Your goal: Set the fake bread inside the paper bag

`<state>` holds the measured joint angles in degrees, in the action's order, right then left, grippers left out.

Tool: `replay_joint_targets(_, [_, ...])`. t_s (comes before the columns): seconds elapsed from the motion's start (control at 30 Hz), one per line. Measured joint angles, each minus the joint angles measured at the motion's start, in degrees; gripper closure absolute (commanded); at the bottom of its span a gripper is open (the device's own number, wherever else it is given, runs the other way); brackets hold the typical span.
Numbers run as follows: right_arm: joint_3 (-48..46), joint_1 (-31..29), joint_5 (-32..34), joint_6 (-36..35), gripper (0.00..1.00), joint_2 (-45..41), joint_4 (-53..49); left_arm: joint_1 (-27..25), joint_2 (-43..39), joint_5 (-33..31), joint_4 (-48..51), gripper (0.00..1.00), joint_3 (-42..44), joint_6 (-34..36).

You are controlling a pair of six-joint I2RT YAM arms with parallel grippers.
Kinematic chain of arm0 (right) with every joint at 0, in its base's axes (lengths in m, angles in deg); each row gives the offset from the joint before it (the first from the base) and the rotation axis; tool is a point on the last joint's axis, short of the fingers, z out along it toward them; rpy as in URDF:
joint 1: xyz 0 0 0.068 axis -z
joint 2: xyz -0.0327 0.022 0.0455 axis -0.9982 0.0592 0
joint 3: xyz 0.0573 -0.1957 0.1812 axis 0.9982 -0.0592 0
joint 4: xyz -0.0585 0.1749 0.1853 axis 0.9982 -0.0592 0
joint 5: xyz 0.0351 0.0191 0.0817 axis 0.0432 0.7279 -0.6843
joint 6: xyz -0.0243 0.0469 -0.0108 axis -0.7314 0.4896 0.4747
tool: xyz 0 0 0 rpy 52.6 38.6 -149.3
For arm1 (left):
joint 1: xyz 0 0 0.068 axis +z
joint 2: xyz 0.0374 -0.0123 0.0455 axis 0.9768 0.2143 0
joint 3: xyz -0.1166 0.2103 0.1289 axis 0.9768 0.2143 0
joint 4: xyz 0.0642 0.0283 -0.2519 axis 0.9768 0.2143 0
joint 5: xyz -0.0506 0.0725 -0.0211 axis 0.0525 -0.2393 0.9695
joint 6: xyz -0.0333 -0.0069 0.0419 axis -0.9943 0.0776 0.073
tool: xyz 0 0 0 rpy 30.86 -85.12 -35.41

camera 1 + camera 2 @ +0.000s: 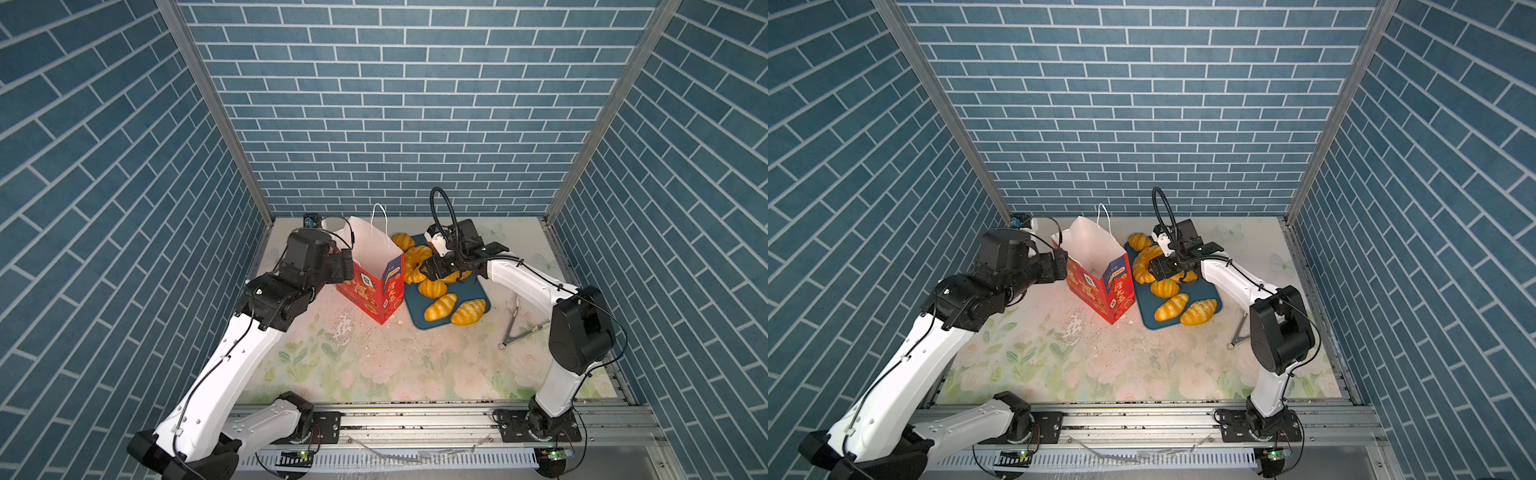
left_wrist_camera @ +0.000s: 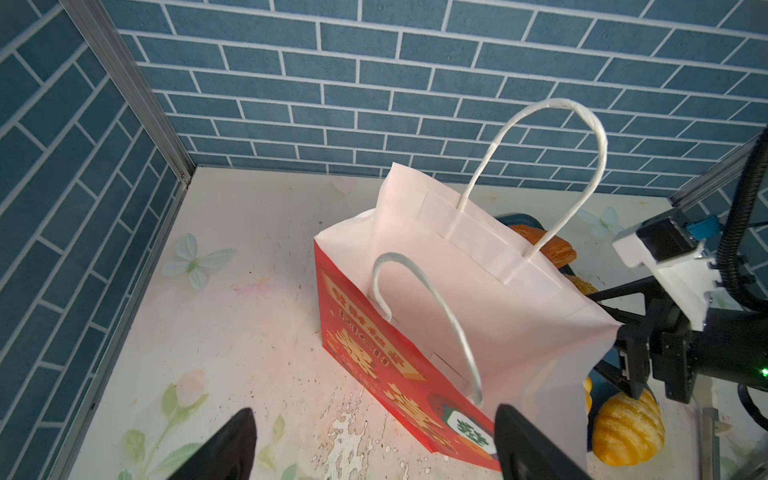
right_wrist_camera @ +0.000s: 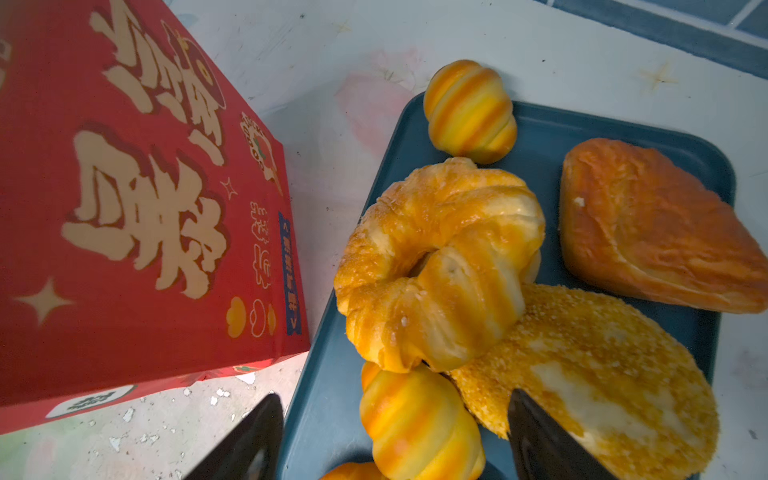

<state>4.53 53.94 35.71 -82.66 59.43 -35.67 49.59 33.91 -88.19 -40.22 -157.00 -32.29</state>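
Mid-frame, the paper bag [image 1: 374, 282] stands just beside the tray [image 1: 415, 311] of fake bread [image 1: 440, 306]; tongs [image 1: 511, 324] lie right. Left hand [image 2: 374, 419] and right hand [image 3: 395, 403] are spread wide, empty.

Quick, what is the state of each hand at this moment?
Left hand: open, holding nothing, beside the paper bag.
Right hand: open, holding nothing, over a small ridged bun on the tray.

The paper bag [image 2: 457, 299] is smooth paper. The fake bread [image 3: 436, 257] looks shiny; the oval loaf [image 3: 590, 353] looks rough and grainy. The tray [image 3: 540, 129] is smooth and dull.
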Motion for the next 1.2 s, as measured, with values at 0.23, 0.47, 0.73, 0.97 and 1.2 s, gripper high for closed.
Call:
replay_joint_targets(0.23, [1.92,-3.21,0.31,0.0,0.17,3.3,-0.02,-0.83,4.33,0.13,0.5,0.09,-3.52,-1.18])
replay_joint_targets(0.47, [3.43,-6.12,-1.55,-0.13,0.18,4.76,0.2,0.79,9.7,2.25,1.4,0.31,-7.1,-2.21])
replay_joint_targets(0.73, [0.72,-8.0,-0.63,-0.61,0.17,2.93,0.5,9.35,11.08,9.55,2.43,0.71,-8.39,-0.2])
replay_joint_targets(0.97, [-1.25,-6.4,9.51,-1.33,0.15,-2.62,-3.34,15.06,16.46,16.87,2.47,0.88,-15.19,5.22])
replay_joint_targets(1.2, [-5.66,0.9,15.41,2.82,0.14,-9.57,-7.3,18.38,24.09,21.64,4.37,0.94,-20.92,11.93])
